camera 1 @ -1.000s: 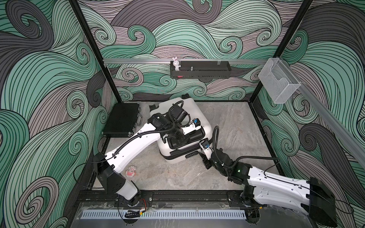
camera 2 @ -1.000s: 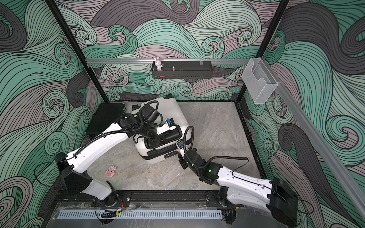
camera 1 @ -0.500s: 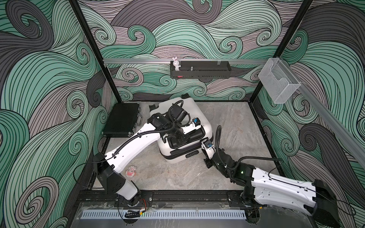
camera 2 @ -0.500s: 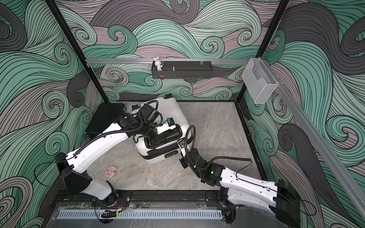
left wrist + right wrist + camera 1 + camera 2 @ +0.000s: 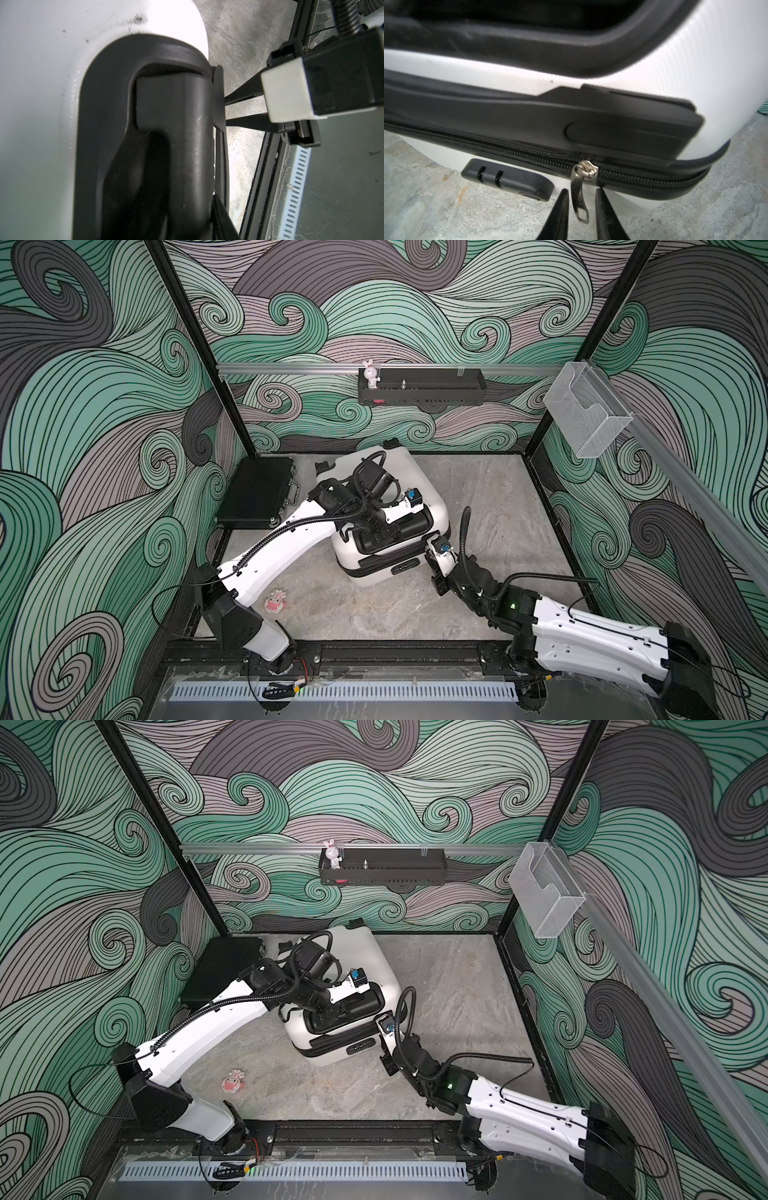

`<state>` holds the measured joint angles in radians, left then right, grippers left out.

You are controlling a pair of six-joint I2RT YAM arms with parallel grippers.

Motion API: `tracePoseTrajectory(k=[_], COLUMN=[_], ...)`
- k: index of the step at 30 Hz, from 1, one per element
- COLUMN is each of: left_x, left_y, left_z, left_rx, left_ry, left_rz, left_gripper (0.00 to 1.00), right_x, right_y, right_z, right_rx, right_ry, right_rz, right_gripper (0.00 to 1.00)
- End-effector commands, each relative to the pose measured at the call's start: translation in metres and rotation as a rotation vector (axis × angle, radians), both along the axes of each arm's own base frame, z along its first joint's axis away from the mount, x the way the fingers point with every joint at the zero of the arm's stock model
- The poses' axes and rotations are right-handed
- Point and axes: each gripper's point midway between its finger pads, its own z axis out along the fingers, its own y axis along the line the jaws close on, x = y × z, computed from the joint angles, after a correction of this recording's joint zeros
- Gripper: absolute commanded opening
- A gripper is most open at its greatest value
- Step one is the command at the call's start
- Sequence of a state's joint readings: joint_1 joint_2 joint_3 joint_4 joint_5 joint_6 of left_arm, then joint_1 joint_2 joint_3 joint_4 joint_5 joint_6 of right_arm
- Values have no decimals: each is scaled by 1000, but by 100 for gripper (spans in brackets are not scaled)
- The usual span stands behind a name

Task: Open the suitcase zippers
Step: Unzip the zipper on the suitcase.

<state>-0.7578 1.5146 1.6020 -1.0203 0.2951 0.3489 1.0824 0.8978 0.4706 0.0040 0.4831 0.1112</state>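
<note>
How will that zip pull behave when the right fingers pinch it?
Pull hangs loose from its slider, so it probably swings rather than holding still. Thin shiny metal: likely slips between the fingers unless squeezed squarely. Suitcase probably won't slide under the tug, since the left gripper seems to clamp its handle.

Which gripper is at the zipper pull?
The right gripper, fingers astride the silver pull, not closed on it; the left gripper is in the handle recess.

The white hard-shell suitcase (image 5: 419,477) carries a black zipper band (image 5: 508,151) with a silver metal pull (image 5: 579,199). The grey marbled counter (image 5: 498,497) sits within teal-and-grey swirl-patterned walls (image 5: 104,406).
</note>
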Motion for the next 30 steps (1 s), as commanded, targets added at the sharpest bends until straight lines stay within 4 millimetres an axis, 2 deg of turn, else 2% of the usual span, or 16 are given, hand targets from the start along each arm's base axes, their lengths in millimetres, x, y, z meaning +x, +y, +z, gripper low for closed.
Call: tracePoseTrajectory(k=[1,7,13,21,25,28,30], left_x=[11,11,10,14,15,15,15], left_y=[-8,-10,-10,-8,-7,-7,-7], left_z=[72,72,71,70,70,70,71], left_rx=[-187,-195,-197,-188,-187,-188,-189], left_ry=[-204,-196,-188,-198,-198,-198,-198], left_rz=[-6,-2,-2,13,16,17,17], left_gripper=[0,0,0,0,0,0,0], right_x=[6,9,16,14,13,13,13], right_y=[-2,6,-2,-15,-15,-12,-13], right_z=[2,3,9,21,26,25,23], right_rx=[4,-5,-30,-11,12,15,15], right_ry=[-13,5,-9,-56,-71,-66,-63], right_rz=[-32,-34,-106,-123,-118,-105,-108], right_gripper=[29,33,24,11,11,17,17])
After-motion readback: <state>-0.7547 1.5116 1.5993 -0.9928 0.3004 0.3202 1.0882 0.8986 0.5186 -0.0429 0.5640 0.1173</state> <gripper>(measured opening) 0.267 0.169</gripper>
